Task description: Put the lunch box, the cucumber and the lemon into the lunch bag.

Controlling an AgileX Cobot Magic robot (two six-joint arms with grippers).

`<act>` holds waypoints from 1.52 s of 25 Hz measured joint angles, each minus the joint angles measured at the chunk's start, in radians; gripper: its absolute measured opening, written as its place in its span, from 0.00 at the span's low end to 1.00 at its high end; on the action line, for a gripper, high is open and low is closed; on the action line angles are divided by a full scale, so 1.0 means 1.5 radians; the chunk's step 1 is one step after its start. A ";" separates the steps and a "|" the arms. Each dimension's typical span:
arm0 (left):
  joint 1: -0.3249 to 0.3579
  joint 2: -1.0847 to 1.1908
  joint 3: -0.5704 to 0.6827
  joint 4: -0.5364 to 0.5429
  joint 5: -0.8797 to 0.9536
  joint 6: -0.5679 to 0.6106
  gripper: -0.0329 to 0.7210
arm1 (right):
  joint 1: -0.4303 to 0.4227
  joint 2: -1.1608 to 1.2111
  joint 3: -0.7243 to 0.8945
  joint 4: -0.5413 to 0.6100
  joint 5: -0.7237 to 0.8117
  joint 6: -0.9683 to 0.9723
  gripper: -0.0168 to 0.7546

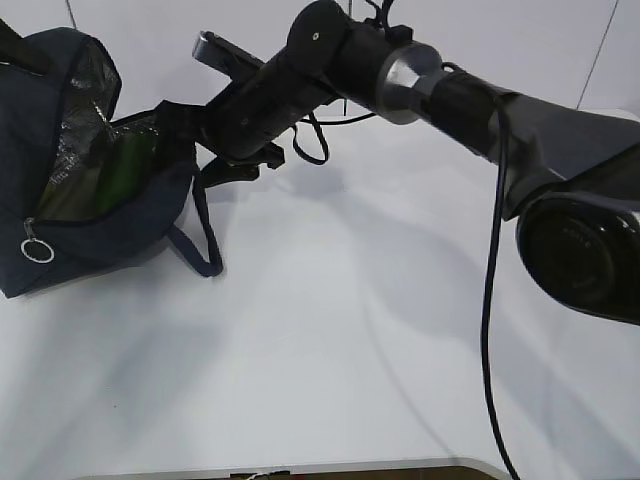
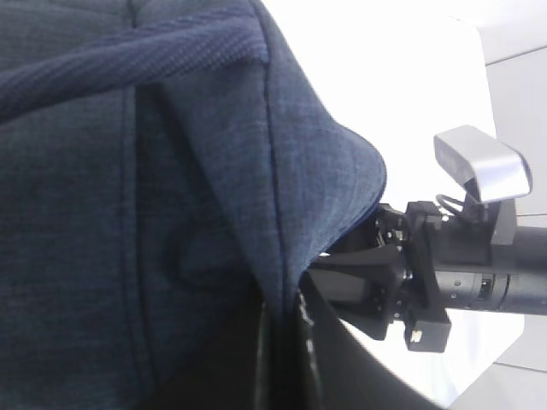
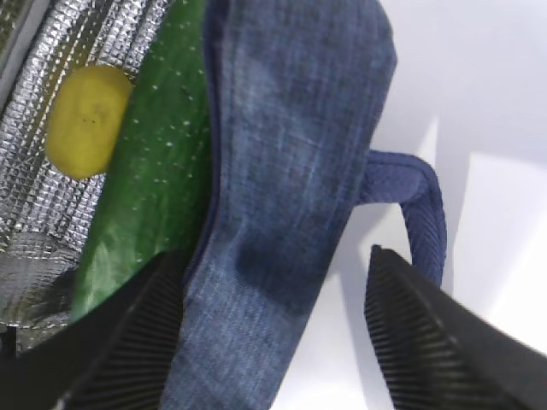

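The plain white desk [image 1: 330,360] fills the near ground, bare and matte, crossed by soft grey shadows of the arms; its front edge shows as a dark strip at the bottom. Farther back on the left sits the boxy dark navy fabric lunch bag [image 1: 110,230], mouth agape, silvery quilted lining showing. Inside lie the long dark green cucumber [image 3: 149,162] and, just beside it, the small yellow lemon [image 3: 85,120]. The right pincer [image 3: 273,333] stands released, its fingers straddling the bag's wall. The left pincer, pressed against the bag's cloth, is clenched. Behind rises a pale wall.
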 joint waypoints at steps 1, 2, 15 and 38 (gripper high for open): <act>0.000 0.000 0.000 0.000 0.000 0.000 0.02 | 0.000 0.000 0.000 0.000 -0.004 0.000 0.71; 0.000 0.000 0.000 0.000 0.000 0.000 0.02 | 0.000 0.000 0.000 0.000 -0.007 0.000 0.71; 0.000 0.000 0.000 0.000 0.000 0.002 0.02 | 0.000 0.019 0.000 0.017 -0.015 0.000 0.71; 0.000 0.000 0.000 0.001 0.000 0.002 0.02 | 0.000 0.039 0.000 0.048 -0.024 -0.016 0.71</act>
